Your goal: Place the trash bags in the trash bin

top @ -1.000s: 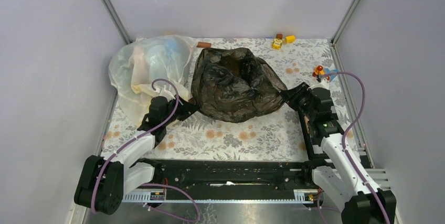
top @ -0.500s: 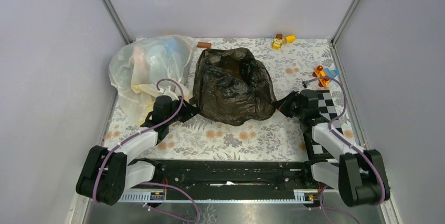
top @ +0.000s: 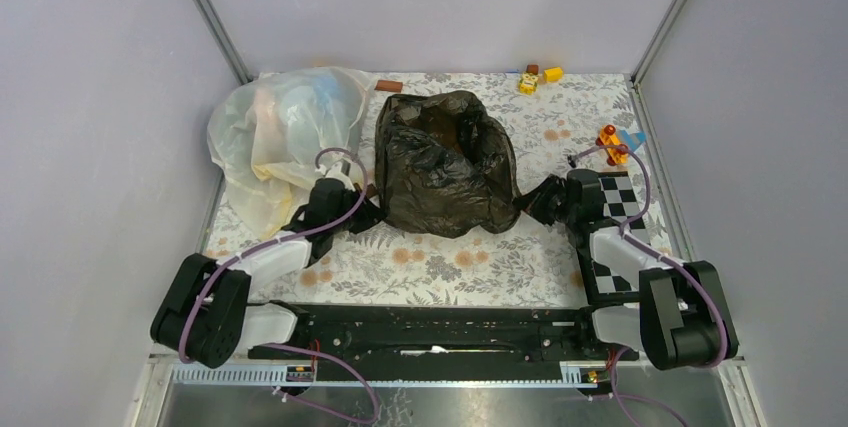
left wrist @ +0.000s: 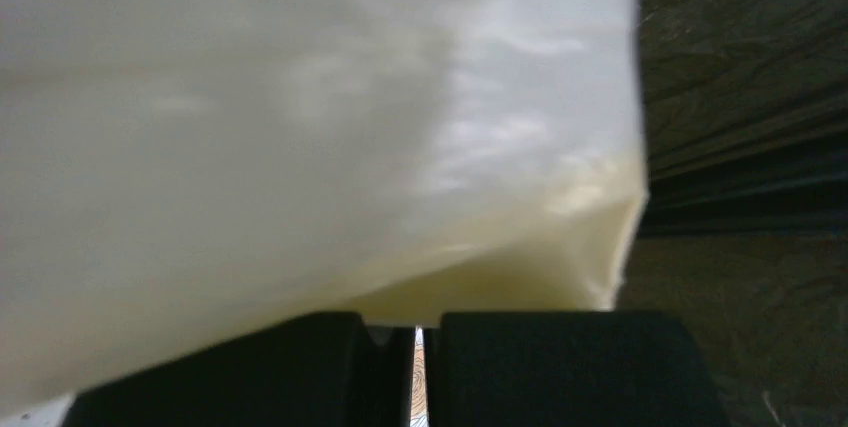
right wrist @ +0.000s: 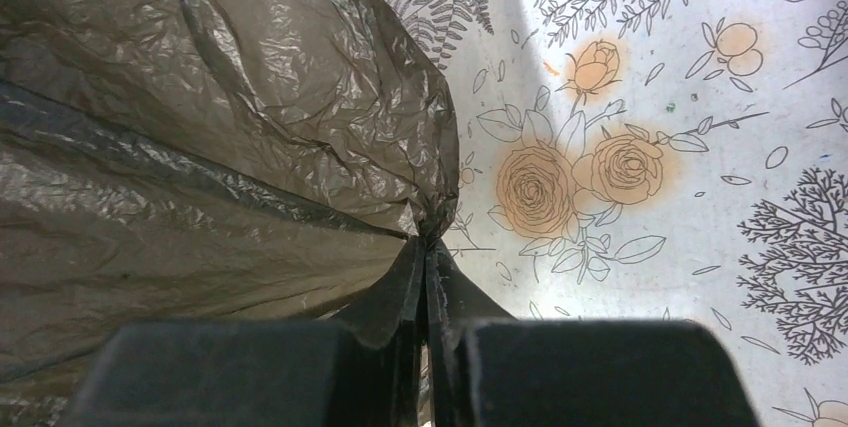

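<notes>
Trash bag [top: 440, 172], heaped at table [top: 470, 257] centre, is pinched at its right edge by the right gripper [right wrist: 427, 267] while the left gripper [left wrist: 416, 342] is shut beside it, so thin film may be torn by one-sided pulling.

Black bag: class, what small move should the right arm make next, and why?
Probably open the right gripper, letting go of the bag's edge. It is shut on the right edge of the black bag, which lies bunched on the table, so opening the jaws should start freeing the film.
</notes>
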Motion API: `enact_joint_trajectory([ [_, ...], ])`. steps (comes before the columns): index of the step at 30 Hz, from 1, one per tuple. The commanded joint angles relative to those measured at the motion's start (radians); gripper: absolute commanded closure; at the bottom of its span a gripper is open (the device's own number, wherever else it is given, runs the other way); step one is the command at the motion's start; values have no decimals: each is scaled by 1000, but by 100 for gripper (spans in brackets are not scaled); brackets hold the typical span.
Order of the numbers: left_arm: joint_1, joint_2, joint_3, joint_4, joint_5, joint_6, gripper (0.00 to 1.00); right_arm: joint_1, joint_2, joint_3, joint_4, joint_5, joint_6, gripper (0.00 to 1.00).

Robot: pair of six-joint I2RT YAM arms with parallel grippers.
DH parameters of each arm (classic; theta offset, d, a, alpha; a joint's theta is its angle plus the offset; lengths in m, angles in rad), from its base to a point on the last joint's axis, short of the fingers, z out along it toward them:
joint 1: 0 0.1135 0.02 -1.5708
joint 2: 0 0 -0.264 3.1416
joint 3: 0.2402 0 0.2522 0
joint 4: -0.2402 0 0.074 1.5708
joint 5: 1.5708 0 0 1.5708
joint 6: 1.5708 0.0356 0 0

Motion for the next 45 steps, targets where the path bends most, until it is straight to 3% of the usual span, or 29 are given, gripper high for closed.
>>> enact_joint_trajectory([
  [1,-79,58,104,-104,-129,85,100,10,49,29,5,5,-32,94],
  [12,-167,175,222,-272,-356,162,100,86,154,103,-77,151,-100,90],
  [15,-168,176,230,-310,-395,168,100,85,84,125,-149,205,-132,80],
  [21,-168,143,213,-291,-389,171,100,85,-152,242,-399,371,-247,48],
  [24,-169,122,205,-268,-369,178,100,85,-227,370,-527,387,-326,44],
  [26,-168,110,200,-267,-370,182,100,90,-231,479,-608,332,-391,53],
  [29,-168,96,193,-268,-375,197,100,154,-175,658,-741,331,-450,85],
  [31,-168,89,191,-270,-375,203,100,228,-122,760,-799,360,-487,97],
  [37,-168,69,176,-265,-371,220,100,399,64,958,-855,329,-608,100],
  [45,-168,145,203,-278,-344,230,100,573,328,1216,-1033,405,-747,100],
])
